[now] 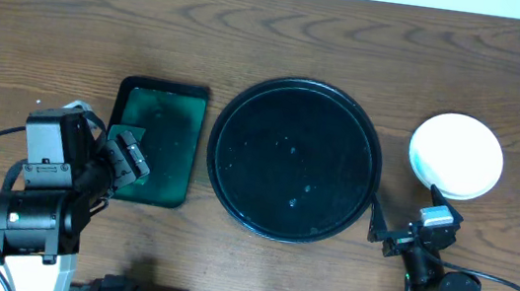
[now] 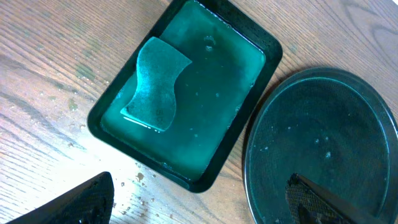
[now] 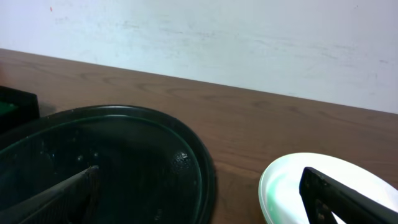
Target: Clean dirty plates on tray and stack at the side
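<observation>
The large round black tray (image 1: 293, 160) sits mid-table with nothing on it; it also shows in the left wrist view (image 2: 323, 143) and the right wrist view (image 3: 112, 162). A single white plate lies to the tray's right, pale mint at the rim; it also shows in the right wrist view (image 3: 292, 186). My left gripper (image 1: 127, 161) is open and empty over the front left of the small green tray. My right gripper (image 1: 407, 228) is open and empty between the black tray and the white plate, near the front edge.
A dark-green rectangular tray (image 1: 156, 141) holding teal water and a sponge (image 2: 155, 84) lies left of the black tray. Water drops (image 2: 140, 180) speckle the wood near it. A white wall (image 3: 217, 37) runs behind the table.
</observation>
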You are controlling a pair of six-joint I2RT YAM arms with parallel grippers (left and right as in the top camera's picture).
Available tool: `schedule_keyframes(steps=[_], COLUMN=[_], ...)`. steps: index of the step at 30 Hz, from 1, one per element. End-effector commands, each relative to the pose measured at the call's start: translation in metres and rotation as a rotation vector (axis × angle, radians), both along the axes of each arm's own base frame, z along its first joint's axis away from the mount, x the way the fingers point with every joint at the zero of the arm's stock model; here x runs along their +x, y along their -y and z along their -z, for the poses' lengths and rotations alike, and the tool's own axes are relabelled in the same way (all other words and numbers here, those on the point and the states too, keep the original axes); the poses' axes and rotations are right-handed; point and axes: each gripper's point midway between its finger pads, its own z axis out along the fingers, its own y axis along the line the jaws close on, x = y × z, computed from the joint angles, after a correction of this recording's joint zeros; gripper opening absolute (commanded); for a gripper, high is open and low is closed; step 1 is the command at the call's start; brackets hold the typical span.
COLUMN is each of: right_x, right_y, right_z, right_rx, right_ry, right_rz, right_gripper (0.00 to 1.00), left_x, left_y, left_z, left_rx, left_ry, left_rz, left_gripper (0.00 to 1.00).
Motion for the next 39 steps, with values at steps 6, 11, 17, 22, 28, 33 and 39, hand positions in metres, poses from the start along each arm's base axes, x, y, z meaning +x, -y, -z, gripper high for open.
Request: schedule_keyframes(steps=[6,11,17,22,28,33,39], right_x=[0.0,0.0,0.0,0.0,0.0,0.0,0.0], right_y=[0.0,0.0,0.0,0.0,0.0,0.0,0.0], right_z=[0.001,0.0,0.0,0.0,0.001,0.001,0.001], right_rx=[-0.008,-0.008,-0.008,-0.008,-0.008,-0.008,-0.008], right_ry=[0.005,0.006,0.006,0.006,0.005,0.005,0.005], right_rz=[-0.001,0.0,-0.001,0.0,-0.001,-0.001,-0.001], right_gripper=[0.99,0.99,0.99,0.99,0.99,0.99,0.99], left_x=[-0.001,-0.009,-0.01,0.003,-0.004,-0.007,-0.003], left_y=[-0.002,-0.01,-0.015,0.015,0.035,0.039,0.04], left_z=[0.002,-0.007,-0.034,-0.071,-0.072,-0.043,-0.013], left_rx=[-0.001,0.06,0.151,0.327,0.386,0.398,0.421], left_ry=[-0.005,0.03,0.214,0.582,0.808,0.871,0.943], left_rz=[-0.016,-0.03,0.004,0.323,0.427,0.438,0.432], left_gripper=[0.88,1.0,1.0,1.0,1.0,1.0,1.0])
